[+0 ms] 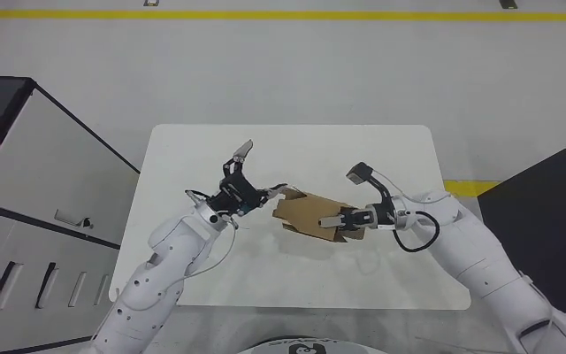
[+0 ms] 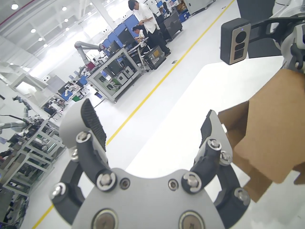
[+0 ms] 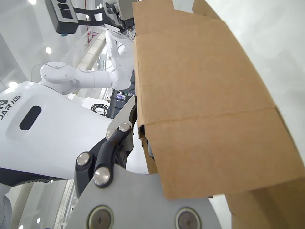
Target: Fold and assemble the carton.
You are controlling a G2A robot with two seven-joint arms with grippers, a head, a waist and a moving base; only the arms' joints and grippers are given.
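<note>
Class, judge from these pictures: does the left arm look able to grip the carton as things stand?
Probably yes. The left claw is open, right beside the edge of the carton, with nothing between them; the right claw grips the carton's other end.

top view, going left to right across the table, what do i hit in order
left gripper → carton → right gripper
</note>
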